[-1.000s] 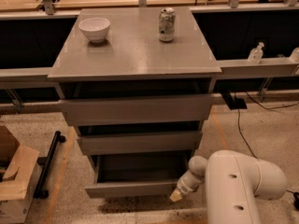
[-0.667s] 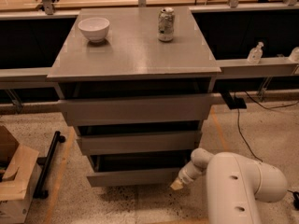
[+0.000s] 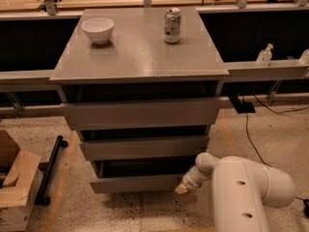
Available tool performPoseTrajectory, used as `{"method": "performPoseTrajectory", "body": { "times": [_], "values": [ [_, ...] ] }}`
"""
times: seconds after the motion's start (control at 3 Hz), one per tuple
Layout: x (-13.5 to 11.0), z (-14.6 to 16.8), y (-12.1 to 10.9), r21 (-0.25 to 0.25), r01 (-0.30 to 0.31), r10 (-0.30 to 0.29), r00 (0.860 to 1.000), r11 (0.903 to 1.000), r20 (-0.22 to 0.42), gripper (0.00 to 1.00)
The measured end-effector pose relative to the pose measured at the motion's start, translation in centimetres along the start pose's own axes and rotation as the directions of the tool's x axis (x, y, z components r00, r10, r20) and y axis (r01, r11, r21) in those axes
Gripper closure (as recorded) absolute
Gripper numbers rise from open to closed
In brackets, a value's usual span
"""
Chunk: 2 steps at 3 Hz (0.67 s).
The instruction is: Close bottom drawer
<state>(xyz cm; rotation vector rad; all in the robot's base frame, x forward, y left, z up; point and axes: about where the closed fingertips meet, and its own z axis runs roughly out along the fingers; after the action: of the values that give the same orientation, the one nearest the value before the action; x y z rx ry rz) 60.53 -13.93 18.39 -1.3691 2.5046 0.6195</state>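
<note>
The bottom drawer (image 3: 137, 182) is the lowest of three grey fronts on the grey cabinet (image 3: 140, 57). It stands partly open, with a dark gap above its front. My gripper (image 3: 182, 188) is at the drawer front's right end, low by the floor, touching or nearly touching it. The white arm (image 3: 251, 192) fills the lower right and hides the gripper's rear. The middle drawer (image 3: 145, 146) and the wide top drawer (image 3: 142, 112) sit above.
A white bowl (image 3: 98, 29) and a can (image 3: 172, 25) stand on the cabinet top. A cardboard box (image 3: 14, 178) and a black bar (image 3: 50, 168) lie on the floor at left. Cables (image 3: 253, 134) run on the floor at right.
The bottom drawer has slid inward from well open to partly open. My gripper has moved with its front toward the cabinet.
</note>
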Motion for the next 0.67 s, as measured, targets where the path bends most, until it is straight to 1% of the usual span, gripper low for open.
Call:
{"method": "performPoseTrajectory", "body": {
  "times": [0.33, 0.67],
  "values": [
    [-2.1, 1.8, -1.6, 0.029, 0.088, -0.087, 0.996, 0.9957, -0.005, 1.0],
    [-3.4, 1.6, -3.4, 0.062, 0.115, -0.116, 0.993, 0.9914, 0.008, 1.0]
  ]
}}
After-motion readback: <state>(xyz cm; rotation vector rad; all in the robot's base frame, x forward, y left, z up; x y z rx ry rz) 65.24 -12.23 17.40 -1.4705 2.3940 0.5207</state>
